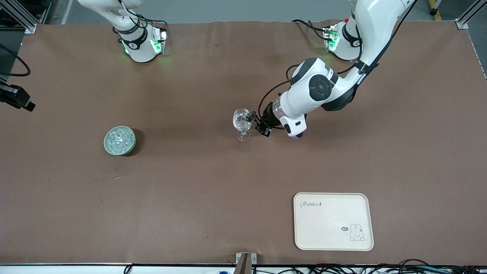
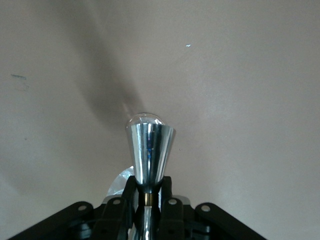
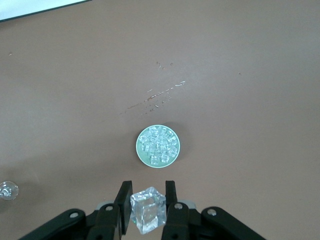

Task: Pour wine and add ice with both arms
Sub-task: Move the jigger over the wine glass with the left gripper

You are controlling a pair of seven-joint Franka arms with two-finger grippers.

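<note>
Ice step in hand: right gripper [image 3: 145, 210] clamps one ice cube [image 3: 148, 210] above the bowl [image 3: 158, 145], left gripper [image 2: 147, 200] grips a metal jigger by the wine glass [image 1: 242, 121]; carrying the cube glassward seems next.

Brown table [image 1: 190, 198], perhaps grey floor [image 1: 228, 9]

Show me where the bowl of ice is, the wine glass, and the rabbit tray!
bowl of ice [image 1: 120, 140], front view, on the ice chunks in the middle of the green bowl.
wine glass [image 1: 240, 118], front view, on its clear bowl.
rabbit tray [image 1: 327, 217], front view, on its bare cream middle.
</note>
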